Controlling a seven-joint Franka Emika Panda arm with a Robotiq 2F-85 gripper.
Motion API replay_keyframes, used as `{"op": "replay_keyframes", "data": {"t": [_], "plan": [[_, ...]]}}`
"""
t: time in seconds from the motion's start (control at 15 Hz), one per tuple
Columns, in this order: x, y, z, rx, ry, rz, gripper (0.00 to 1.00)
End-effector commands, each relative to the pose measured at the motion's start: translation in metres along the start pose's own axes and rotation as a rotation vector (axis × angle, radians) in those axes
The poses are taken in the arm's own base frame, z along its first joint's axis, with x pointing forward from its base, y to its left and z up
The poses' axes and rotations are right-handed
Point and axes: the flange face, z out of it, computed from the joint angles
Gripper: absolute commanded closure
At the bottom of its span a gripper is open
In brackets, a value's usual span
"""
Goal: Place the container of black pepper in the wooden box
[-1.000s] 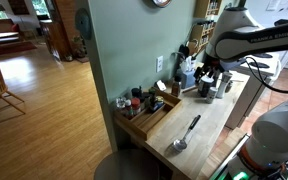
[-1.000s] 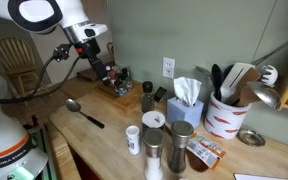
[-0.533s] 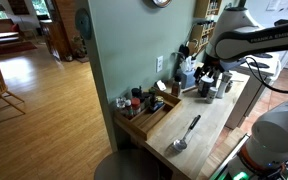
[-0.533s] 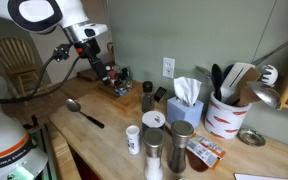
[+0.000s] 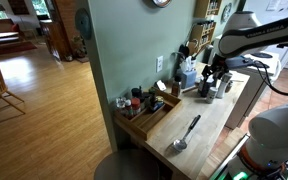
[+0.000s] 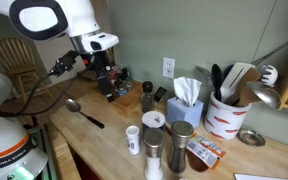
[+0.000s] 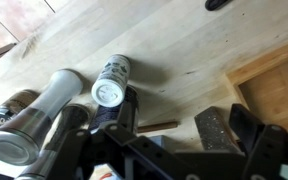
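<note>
Hovering above the counter with the gripper (image 7: 169, 125) spread apart and grasping nothing. Seen from the wrist view, places the container of black pepper (image 7: 111, 85) upright just ahead of one finger (image 7: 122, 112), outside the gap between the two fingers; cannot tell whether it touches. Puts the wooden box (image 7: 274, 90) on the gripper's opposite side, apart from the container. Shows, in an exterior view, the gripper (image 6: 109, 88) raised off the counter, with the container (image 6: 147, 97) standing near it on the wood.
</note>
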Motion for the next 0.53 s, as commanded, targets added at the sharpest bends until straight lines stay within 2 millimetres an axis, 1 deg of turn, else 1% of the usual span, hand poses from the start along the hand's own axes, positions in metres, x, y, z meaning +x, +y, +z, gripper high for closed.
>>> {"op": "replay_keyframes", "data": {"t": [0.0,0.27,0.47], "plan": [[0.028,0.036,0.013,-0.044,0.035,0.100,0.00],[0.061,0.079,0.021,-0.104,0.096,0.201,0.00],[0.085,0.106,0.028,-0.143,0.121,0.276,0.00]]}}
